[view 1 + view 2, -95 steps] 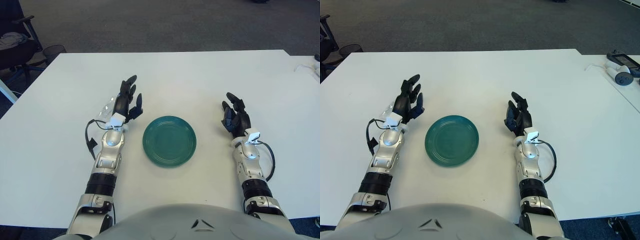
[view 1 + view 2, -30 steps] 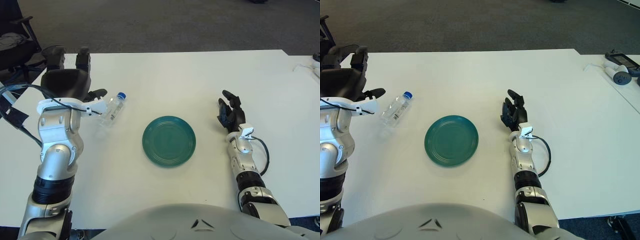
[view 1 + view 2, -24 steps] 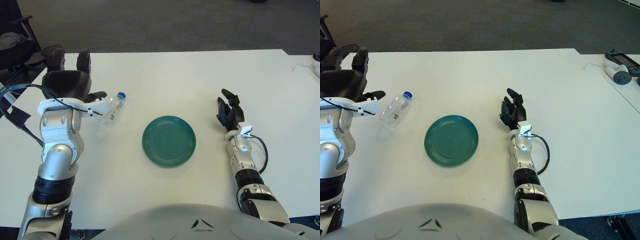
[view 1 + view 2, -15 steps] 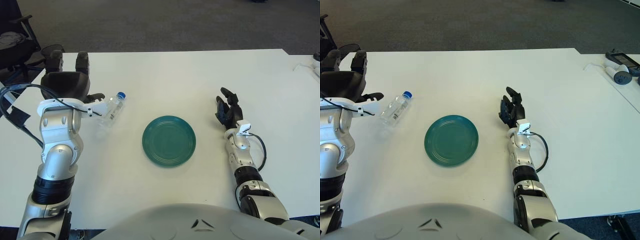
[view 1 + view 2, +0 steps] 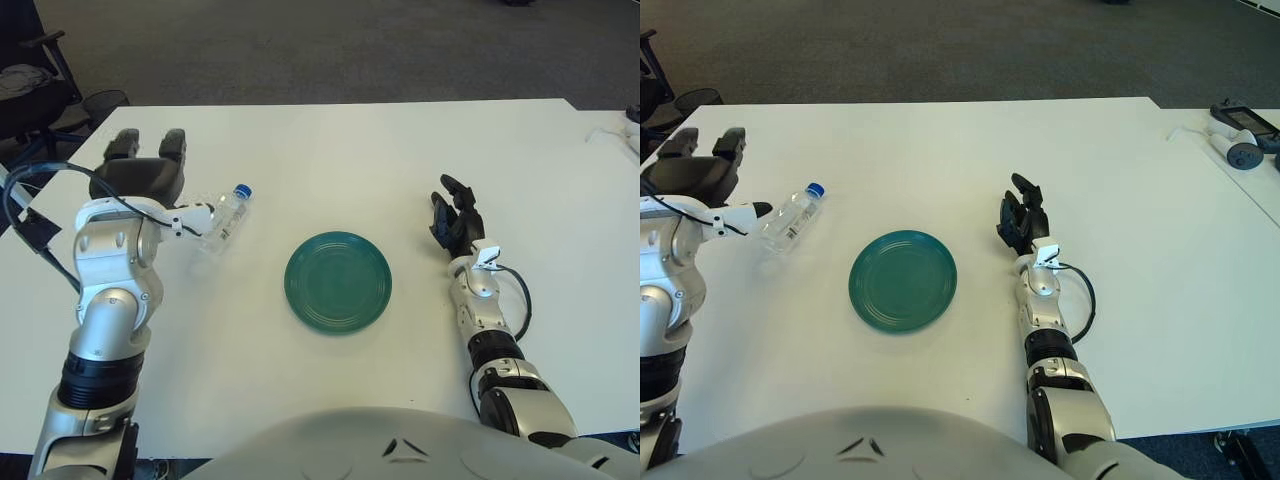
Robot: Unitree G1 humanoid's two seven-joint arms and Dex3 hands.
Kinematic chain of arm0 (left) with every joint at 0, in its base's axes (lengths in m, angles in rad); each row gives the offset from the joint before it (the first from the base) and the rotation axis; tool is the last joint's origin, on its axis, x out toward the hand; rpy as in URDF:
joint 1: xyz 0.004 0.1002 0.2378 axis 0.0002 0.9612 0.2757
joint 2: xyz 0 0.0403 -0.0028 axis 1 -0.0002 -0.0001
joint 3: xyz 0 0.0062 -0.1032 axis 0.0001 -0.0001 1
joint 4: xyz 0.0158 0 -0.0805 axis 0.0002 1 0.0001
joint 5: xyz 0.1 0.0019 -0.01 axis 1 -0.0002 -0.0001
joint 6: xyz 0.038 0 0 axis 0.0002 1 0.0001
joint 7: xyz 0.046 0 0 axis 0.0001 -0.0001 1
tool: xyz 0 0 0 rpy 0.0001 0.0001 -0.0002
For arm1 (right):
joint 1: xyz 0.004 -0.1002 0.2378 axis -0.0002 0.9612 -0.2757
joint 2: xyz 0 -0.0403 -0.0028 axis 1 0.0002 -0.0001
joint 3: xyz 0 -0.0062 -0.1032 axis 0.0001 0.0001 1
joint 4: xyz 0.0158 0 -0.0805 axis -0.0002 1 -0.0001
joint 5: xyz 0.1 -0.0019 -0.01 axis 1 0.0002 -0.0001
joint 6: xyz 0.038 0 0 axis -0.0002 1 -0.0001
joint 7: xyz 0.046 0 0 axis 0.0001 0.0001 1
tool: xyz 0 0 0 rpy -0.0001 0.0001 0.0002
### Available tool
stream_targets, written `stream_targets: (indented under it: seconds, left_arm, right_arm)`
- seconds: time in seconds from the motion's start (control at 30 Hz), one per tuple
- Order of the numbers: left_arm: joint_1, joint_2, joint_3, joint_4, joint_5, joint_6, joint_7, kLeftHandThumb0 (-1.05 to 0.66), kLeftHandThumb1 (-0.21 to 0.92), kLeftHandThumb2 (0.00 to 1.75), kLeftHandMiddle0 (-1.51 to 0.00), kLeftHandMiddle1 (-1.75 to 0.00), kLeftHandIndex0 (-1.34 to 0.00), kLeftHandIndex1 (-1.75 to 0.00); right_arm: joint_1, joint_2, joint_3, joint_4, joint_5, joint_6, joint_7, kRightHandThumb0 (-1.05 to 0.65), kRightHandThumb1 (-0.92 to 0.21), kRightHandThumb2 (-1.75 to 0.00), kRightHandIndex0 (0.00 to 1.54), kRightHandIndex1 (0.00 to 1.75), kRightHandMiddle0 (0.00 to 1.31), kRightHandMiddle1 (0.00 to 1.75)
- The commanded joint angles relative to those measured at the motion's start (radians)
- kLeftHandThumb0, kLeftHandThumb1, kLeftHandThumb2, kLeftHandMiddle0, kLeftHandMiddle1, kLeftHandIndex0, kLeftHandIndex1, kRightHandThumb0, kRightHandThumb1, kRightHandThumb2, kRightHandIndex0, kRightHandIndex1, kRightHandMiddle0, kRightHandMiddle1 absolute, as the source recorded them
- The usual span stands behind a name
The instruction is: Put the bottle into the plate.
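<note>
A clear plastic bottle [image 5: 224, 219] with a blue cap lies on its side on the white table [image 5: 330, 150], cap pointing to the far right. The round green plate [image 5: 338, 282] sits to its right, a short gap away, with nothing on it. My left hand [image 5: 150, 178] hovers just left of the bottle, palm down and fingers spread; its thumb reaches toward the bottle's base, and I cannot tell whether they touch. My right hand [image 5: 455, 215] shows right of the plate, fingers relaxed and holding nothing.
A dark office chair [image 5: 30, 80] and a mesh bin [image 5: 105, 102] stand off the table's far left corner. On a second table at the far right lie white controllers [image 5: 1238, 150] and a cable. Dark carpet lies beyond the far edge.
My left hand, earlier resting by the plate, lifted and swung left, uncovering the bottle; over the last second it sank and tipped forward beside it. Bottle and plate have not moved. My right hand edged slightly left.
</note>
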Motion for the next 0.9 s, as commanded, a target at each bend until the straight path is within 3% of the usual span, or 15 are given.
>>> stream_targets:
  seconds: [0.0,0.5,0.87]
  left_arm:
    - [-0.045,0.003,-0.004,0.020,-0.045,0.017,-0.029,-1.05,0.92,0.47,0.00,0.00,0.00,0.00]
    - [-0.069,-0.017,-0.053,0.127,-0.176,0.034,0.045,-1.05,0.92,0.46,0.00,0.00,0.00,0.00]
    - [-0.093,-0.058,-0.100,0.153,-0.255,0.096,0.089,-1.05,0.92,0.41,0.00,0.00,0.00,0.00]
  right_arm:
    - [0.099,0.043,0.021,0.138,-0.016,0.121,-0.006,-0.60,-0.92,-0.67,0.35,0.01,0.00,0.54]
    - [0.104,0.046,0.029,0.123,-0.024,0.122,-0.027,-0.58,-0.92,-0.61,0.36,0.01,0.00,0.50]
    - [0.102,0.047,0.036,0.126,-0.031,0.121,-0.039,-0.60,-0.92,-0.59,0.35,0.01,0.00,0.49]
